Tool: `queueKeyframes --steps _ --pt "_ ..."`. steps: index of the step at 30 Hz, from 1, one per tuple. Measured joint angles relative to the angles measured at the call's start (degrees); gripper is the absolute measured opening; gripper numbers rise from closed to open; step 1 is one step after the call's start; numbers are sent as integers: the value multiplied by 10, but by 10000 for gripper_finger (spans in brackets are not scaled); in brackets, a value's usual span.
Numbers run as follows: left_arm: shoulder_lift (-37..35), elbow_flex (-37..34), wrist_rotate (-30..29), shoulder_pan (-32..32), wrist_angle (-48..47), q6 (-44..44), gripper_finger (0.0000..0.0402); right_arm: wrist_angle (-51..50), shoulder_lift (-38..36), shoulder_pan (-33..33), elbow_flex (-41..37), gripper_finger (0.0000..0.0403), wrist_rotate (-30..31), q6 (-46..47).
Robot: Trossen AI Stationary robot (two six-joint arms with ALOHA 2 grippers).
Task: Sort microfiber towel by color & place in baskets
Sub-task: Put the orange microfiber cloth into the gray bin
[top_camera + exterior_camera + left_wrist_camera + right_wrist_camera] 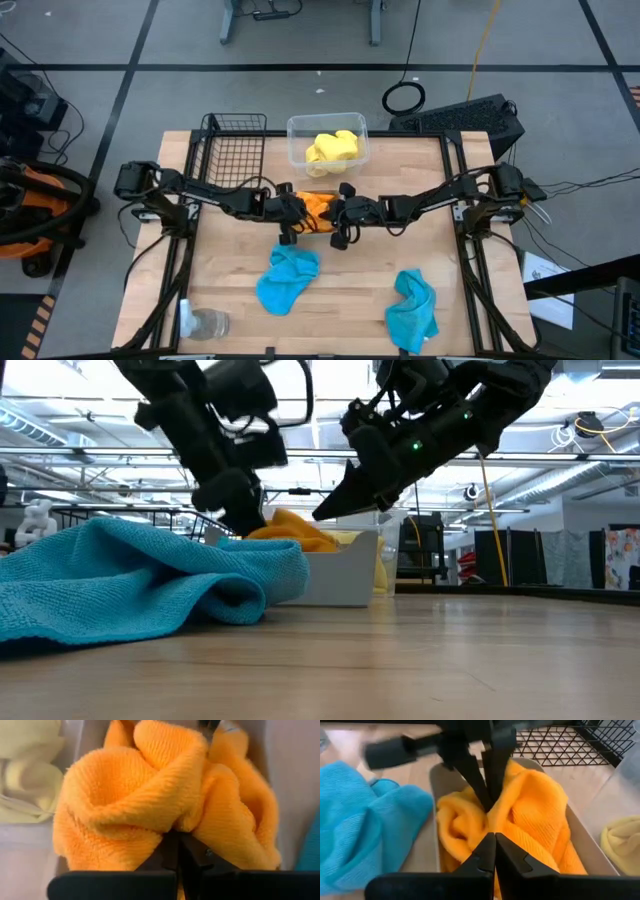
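Left hand [487,802] pinching orange towel [530,820] in grey tray [585,842], hidden overhead.

orange towel [530,815] bunched in grey tray [580,837], pinched by left tool [487,800].

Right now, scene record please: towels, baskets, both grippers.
orange towel: in grey tray
yellow towel: in clear tub
black wire basket: no towel visible in it
blue towels: two on table, one left, one right
left gripper: shut on orange towel
right gripper: shut, at the orange towel, grip unclear
clear bottle: near-left corner
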Motion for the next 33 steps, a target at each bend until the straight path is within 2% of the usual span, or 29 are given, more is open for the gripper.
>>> queueKeyframes --steps 4,7,14,23,33 --pt "17 0 4 3 0 1 5 3 -10 9 0 0 2 -1" --pt "18 0 5 2 -1 4 7 43 -6 11 0 0 17 -5" --pt "11 6 6 0 4 6 8 100 42 -18 0 0 18 -8" --pt "11 10 15 -2 7 20 8 92 85 -52 1 0 13 15" --pt "-63 24 -3 -47 -9 16 8 71 59 -43 -1 0 15 2"
